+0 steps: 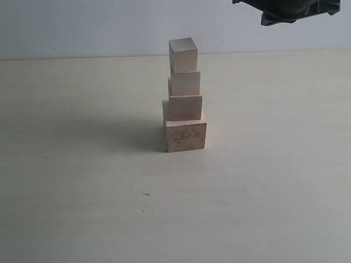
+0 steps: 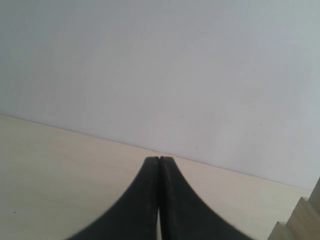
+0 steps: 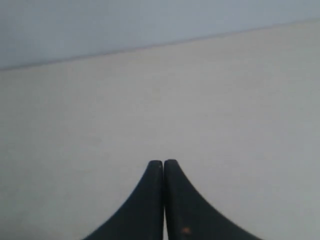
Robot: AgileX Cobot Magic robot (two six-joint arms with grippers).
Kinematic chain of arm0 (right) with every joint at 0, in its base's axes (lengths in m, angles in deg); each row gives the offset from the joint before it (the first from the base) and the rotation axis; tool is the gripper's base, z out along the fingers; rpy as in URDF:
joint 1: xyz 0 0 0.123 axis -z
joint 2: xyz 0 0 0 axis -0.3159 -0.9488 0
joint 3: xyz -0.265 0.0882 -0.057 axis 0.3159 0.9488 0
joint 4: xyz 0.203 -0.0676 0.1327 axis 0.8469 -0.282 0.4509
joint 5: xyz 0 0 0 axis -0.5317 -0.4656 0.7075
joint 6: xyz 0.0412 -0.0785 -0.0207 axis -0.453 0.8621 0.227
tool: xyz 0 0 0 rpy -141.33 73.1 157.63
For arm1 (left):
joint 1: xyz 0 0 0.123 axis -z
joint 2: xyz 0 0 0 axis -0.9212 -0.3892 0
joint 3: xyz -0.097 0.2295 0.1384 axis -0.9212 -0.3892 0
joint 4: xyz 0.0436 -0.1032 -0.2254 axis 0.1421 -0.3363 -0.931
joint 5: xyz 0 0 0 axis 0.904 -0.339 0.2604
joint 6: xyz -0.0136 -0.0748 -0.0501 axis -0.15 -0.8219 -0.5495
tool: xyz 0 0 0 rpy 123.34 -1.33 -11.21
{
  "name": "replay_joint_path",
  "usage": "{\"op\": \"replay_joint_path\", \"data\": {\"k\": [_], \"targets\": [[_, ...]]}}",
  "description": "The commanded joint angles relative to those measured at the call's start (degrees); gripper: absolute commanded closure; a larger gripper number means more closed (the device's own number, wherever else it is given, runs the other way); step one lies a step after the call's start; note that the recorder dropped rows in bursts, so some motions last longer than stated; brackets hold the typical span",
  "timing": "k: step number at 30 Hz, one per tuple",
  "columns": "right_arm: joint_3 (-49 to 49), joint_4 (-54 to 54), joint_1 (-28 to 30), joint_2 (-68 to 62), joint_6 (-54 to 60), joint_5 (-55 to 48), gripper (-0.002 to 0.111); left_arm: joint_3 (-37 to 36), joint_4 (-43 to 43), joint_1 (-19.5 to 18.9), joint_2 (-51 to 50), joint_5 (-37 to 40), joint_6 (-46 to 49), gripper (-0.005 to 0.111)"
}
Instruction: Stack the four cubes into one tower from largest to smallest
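The stepped tower (image 1: 185, 104) of 4 pale wooden cubes stands probably near the black left gripper (image 2: 159, 160); it and the black right gripper (image 3: 163, 163) are pressed closed, empty.

A pale cream desk (image 1: 77, 208) meets a plain, light grey-blue wall (image 1: 82, 24) behind it. A tiny dark speck (image 1: 146, 194) lies on the desk's near part.

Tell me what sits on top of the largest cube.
The second-largest cube sits on the largest cube, with the third cube and smallest cube above. The bottom one's top face is mostly covered; a narrow strip shows.
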Motion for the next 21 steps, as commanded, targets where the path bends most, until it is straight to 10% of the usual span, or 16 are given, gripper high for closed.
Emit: {"op": "replay_joint_path", "data": {"k": [1, 7, 13, 16, 21], "targets": [[18.45, -6.43, 0.37, 12.44, -4.18, 31.15, 0.108, -0.08, -0.14, 0.3, 0.31, -0.64, -5.01, 0.107], [31.81, -7.81, 1.91, 19.31, 4.07, 35.94, 0.108, -0.08, -0.14, 0.18, 0.31, -1.96, -5.5, 0.107], [33.44, -7.68, 2.3, 19.57, 5.0, 25.23, 0.108, 0.37, -1.48, 0.18, -1.48, -32.4, -5.24, 0.107], [33.44, -7.68, 2.2, 19.57, 5.0, 25.09, 0.108, 6.47, -1.48, 0.18, -11.34, -31.49, -9.41, 0.107], [33.44, -4.24, 2.2, 19.1, 5.0, 20.75, 0.108, 22.19, 34.34, 1.73, -35.06, -22.72, -34.43, 0.107]]}}
